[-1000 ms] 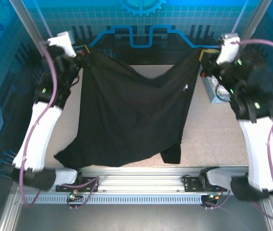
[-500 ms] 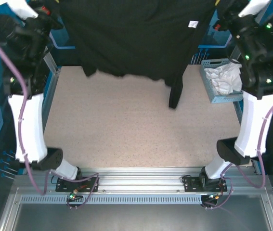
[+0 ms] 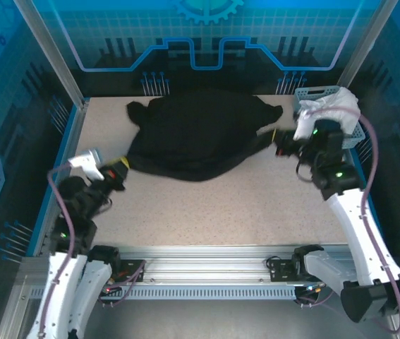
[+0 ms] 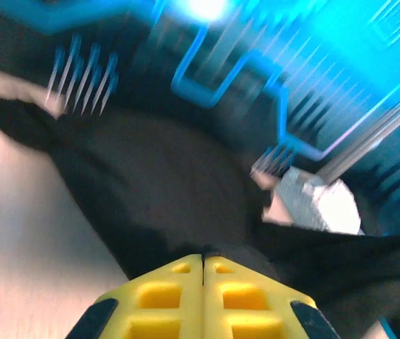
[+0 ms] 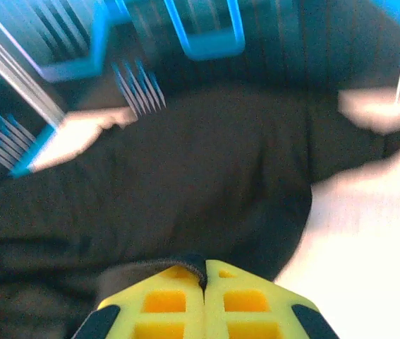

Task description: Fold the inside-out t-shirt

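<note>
The inside-out t-shirt [image 3: 200,138] is a spread of black cloth over the back half of the table [image 3: 221,208], its near edge held up in the air. My left gripper [image 3: 120,171] is raised at the shirt's front left corner and is shut on a pinch of its black cloth. In the left wrist view the yellow fingers [image 4: 171,296] meet with a fold of the shirt [image 4: 164,191] between their tips. My right gripper [image 3: 281,143] is at the shirt's right end, shut on its hem. In the right wrist view the hem curls over the left of the fingertips [image 5: 178,282], and the shirt [image 5: 207,183] spreads beyond.
A grey basket [image 3: 317,92] holding a white cloth [image 3: 330,109] stands at the back right corner, just behind my right arm. The same basket [image 4: 312,201] is visible past the shirt in the left wrist view. Bare tabletop lies in front of the shirt.
Both arms have swung down from holding the shirt high in the air. The shirt's near edge is now lower but still in the air, gripped at both ends.
</note>
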